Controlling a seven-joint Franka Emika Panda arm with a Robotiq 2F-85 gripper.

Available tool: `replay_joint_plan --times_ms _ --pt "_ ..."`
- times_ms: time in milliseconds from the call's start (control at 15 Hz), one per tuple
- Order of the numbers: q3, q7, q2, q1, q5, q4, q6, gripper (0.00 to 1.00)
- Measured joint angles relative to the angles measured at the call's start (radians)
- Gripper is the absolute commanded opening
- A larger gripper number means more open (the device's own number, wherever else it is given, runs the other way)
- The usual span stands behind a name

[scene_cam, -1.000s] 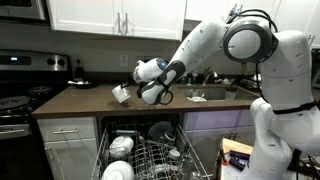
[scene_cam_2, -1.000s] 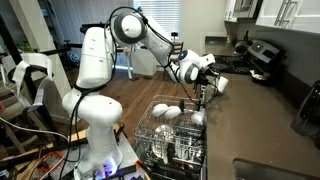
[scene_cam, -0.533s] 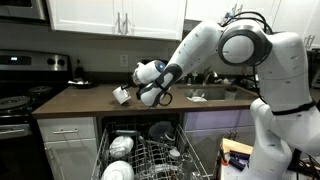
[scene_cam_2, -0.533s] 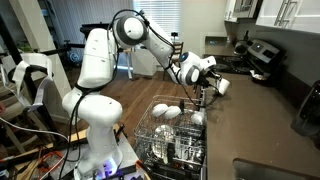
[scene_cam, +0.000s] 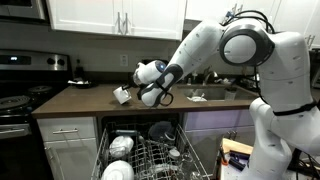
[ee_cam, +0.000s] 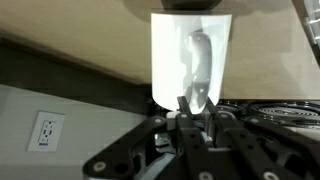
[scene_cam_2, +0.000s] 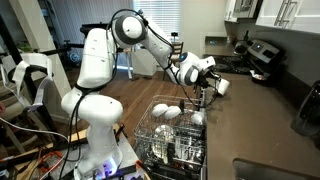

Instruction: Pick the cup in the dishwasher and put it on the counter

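The end effector is pinching the cup by one end, holding it a little above the tabletop, in from its front edge. Transfer is ending; the next move is calling for righting and lowering it (my judgement). The cup is tilting, its long axis pointing away from the fingers, down towards the counter.
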Motion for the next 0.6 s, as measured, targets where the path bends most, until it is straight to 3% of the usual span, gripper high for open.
replay_joint_plan --times_ms 600 --pt "-0.073 0.0 -0.006 0.079 0.0 -0.045 -0.002 0.06"
